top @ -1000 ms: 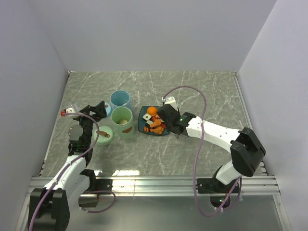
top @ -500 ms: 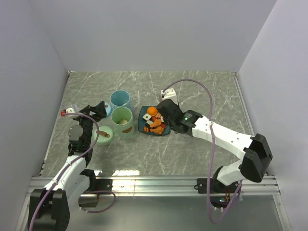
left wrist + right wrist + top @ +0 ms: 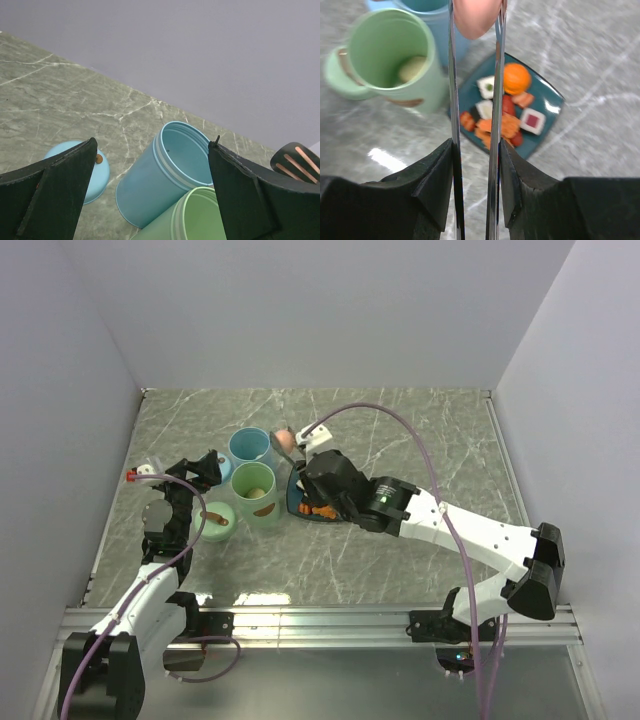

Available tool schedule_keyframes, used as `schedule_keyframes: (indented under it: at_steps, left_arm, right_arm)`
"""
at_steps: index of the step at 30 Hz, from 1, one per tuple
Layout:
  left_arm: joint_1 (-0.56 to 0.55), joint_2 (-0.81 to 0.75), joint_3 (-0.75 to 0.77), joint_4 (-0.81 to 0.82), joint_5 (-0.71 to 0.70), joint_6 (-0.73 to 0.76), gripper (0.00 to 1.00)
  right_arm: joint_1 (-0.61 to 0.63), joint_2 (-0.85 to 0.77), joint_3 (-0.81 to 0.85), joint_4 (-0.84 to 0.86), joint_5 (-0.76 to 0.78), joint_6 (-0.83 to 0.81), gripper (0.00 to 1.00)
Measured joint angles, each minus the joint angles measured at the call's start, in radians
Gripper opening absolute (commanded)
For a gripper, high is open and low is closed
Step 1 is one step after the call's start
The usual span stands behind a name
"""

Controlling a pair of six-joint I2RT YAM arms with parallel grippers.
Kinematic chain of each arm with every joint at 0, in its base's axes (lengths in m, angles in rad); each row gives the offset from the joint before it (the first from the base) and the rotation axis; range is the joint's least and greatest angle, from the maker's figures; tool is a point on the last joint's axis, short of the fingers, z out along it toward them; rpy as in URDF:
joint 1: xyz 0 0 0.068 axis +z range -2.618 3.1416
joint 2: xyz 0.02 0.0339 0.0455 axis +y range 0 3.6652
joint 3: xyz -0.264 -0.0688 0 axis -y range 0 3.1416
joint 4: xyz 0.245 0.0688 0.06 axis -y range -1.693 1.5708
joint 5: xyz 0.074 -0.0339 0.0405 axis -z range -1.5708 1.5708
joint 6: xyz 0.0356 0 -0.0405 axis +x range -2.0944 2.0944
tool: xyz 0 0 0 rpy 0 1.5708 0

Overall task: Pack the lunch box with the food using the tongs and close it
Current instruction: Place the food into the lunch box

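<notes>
My right gripper [image 3: 312,468] [image 3: 475,150] is shut on the silver tongs [image 3: 454,100] [image 3: 296,451]. The tong tips pinch a pink egg-shaped piece of food [image 3: 476,20] [image 3: 285,439], raised just right of the blue lunch box cup [image 3: 249,448] [image 3: 160,175]. A green cup [image 3: 254,493] [image 3: 387,50] beside it holds a beige ball [image 3: 412,67]. More food, an orange ball [image 3: 516,78] and white-and-red bits [image 3: 532,121], lies on the teal plate [image 3: 550,107] [image 3: 296,502]. My left gripper [image 3: 200,466] [image 3: 152,145] stands open, left of the cups, holding nothing.
A blue lid [image 3: 82,172] [image 3: 223,469] lies on the marble table left of the blue cup. A green lid [image 3: 217,518] lies left of the green cup. My right arm crosses over most of the plate in the top view. Walls enclose the table on three sides.
My right arm has swung left from over the plate, carrying the pink piece in the tongs up toward the blue cup. The left arm has not moved.
</notes>
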State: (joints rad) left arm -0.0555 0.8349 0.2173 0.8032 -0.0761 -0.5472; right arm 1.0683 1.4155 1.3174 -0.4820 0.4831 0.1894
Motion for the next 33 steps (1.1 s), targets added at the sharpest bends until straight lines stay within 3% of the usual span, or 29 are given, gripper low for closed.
schedule_keyframes:
  at_steps: [11,21,33]
  left_arm:
    - [0.0,0.0,0.0,0.0,0.0,0.0,0.99]
    - [0.0,0.0,0.0,0.0,0.0,0.0,0.99]
    - [0.0,0.0,0.0,0.0,0.0,0.0,0.99]
  right_arm:
    - [0.071,0.032,0.012,0.024,-0.098,-0.055,0.39]
    - [0.075,0.047,0.012,0.024,-0.109,-0.069,0.58]
    - [0.077,0.047,0.012,0.021,-0.044,-0.061,0.59]
